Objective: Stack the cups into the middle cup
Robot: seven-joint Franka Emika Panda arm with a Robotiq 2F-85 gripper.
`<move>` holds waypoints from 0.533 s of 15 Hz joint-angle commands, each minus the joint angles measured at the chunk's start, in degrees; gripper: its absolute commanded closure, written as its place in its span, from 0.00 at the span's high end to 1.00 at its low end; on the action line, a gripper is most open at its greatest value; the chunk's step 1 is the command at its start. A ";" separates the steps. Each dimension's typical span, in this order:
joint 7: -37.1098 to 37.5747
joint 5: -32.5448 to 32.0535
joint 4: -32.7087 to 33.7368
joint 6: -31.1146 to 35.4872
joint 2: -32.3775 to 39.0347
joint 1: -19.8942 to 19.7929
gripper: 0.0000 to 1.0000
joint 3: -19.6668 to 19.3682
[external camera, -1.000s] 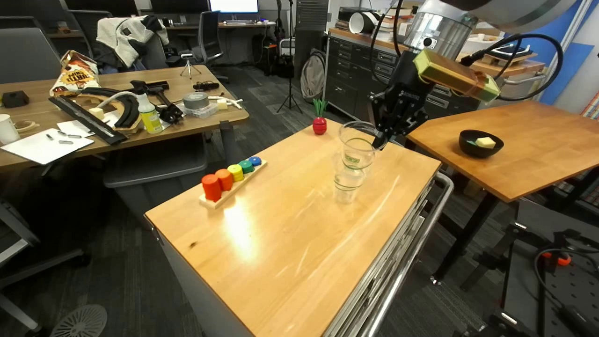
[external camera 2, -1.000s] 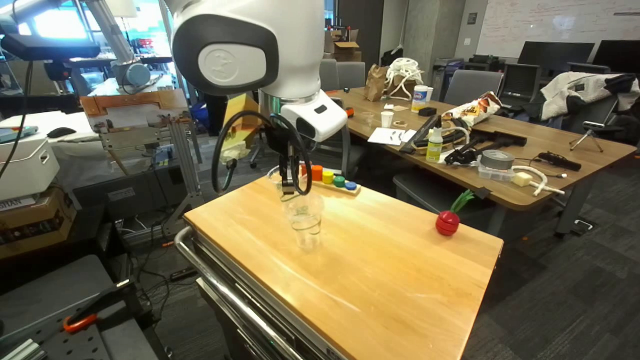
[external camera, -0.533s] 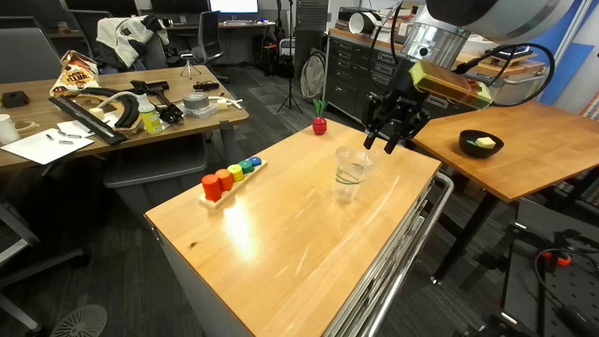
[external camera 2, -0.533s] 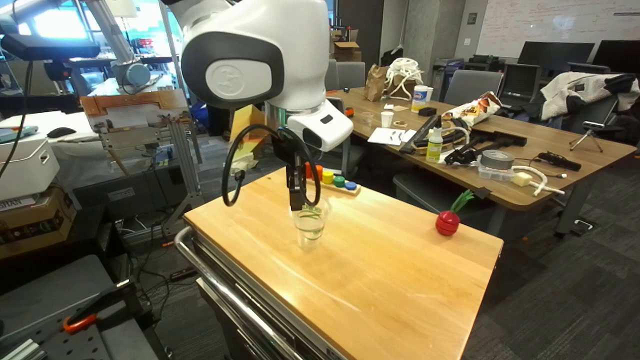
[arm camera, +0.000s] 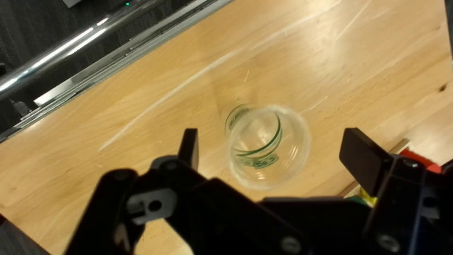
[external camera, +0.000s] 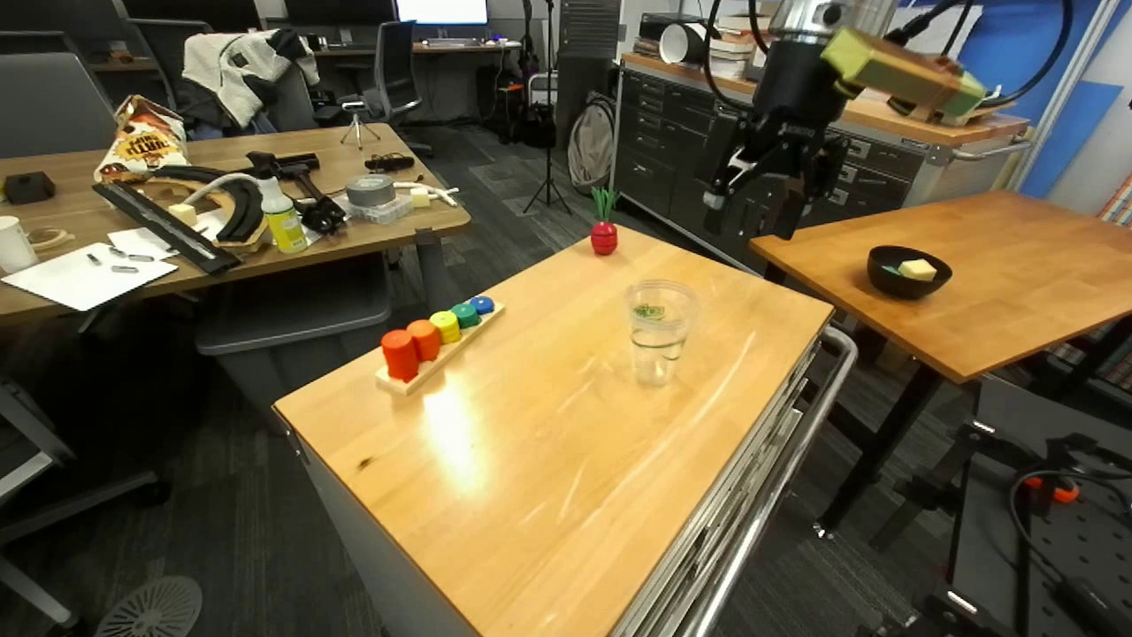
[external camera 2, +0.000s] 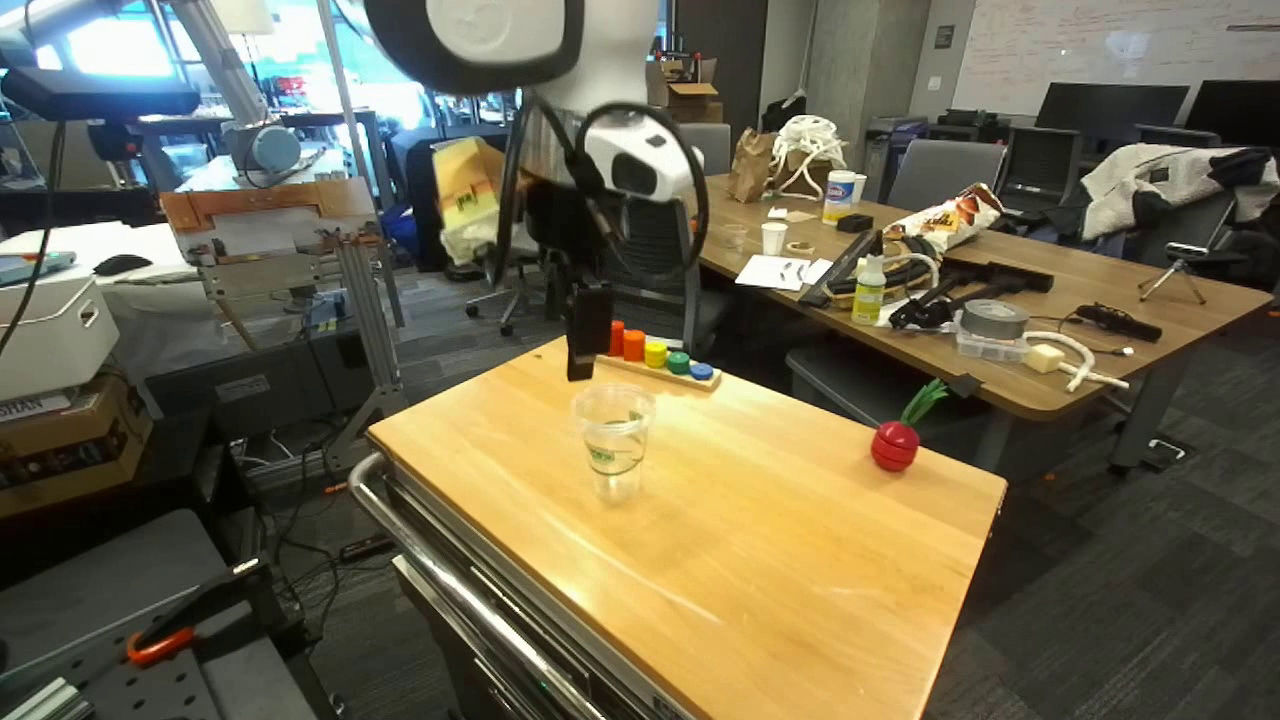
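The clear cups stand upright, nested one inside another as a single stack on the wooden top. In the wrist view the stack shows a pale rim and a green band with a label. Which one is the middle cup, or how many are nested, I cannot tell. My gripper is open above the stack, apart from it. Seen nearly edge-on in an exterior view, the gripper hangs just behind and above the rim. From the wrist, the cups appear between two widely parted fingers, touching neither.
A wooden strip of coloured blocks lies along one edge of the wooden top. Near a corner stands a red radish toy. A metal rail runs along one side. On a neighbouring table sits a black bowl.
A second ago my gripper was shut on a cup's rim, that cup partway inside the others. It opened, the cup dropped into the stack, and the gripper rose clear. The stack turned slightly.
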 commanded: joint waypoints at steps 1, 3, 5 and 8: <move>-3.56 -4.22 1.54 -12.55 -10.41 0.97 1.00 0.89; -5.24 -5.01 3.38 -18.34 -14.71 1.67 1.00 1.55; -7.15 -3.71 6.03 -23.84 -17.93 2.71 1.00 1.92; -6.67 -3.77 6.12 -24.21 -18.03 2.74 1.00 2.13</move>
